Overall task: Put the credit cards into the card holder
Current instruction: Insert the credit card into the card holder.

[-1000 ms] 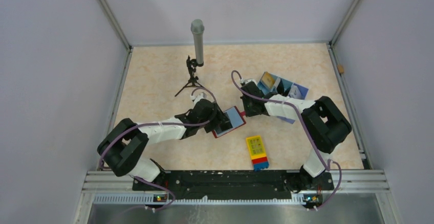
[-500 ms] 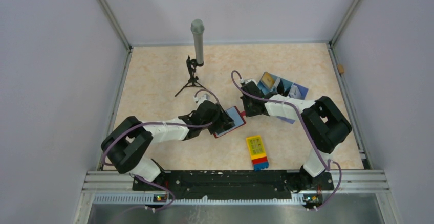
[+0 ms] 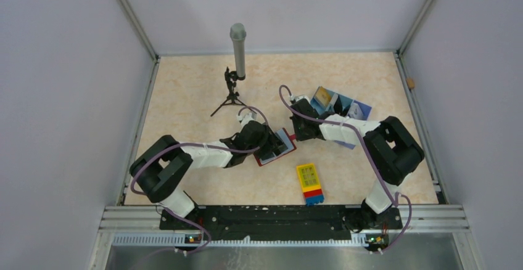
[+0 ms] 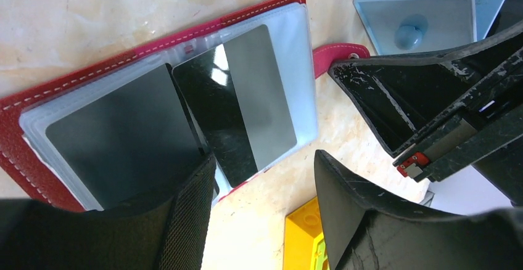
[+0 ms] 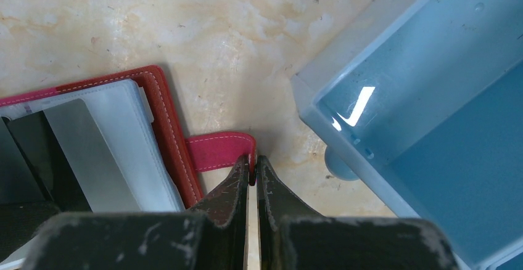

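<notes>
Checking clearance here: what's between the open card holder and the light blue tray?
Right wrist view: the red closure tab of the card holder, its end pinched by the right gripper, fingers shut, then bare tabletop up to the tray.

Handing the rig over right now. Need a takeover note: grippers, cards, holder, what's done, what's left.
Left gripper: open, low over the open card holder, holding nothing.
Right gripper: shut on the holder's red tab.
Done: a dark card sits in the left pocket.
In progress: a black-and-grey card lies at the right pocket; unclear whether it is fully seated.
Left: seat that card. A yellowish item in the light-blue tray may be another card, but it is too small to tell.
</notes>
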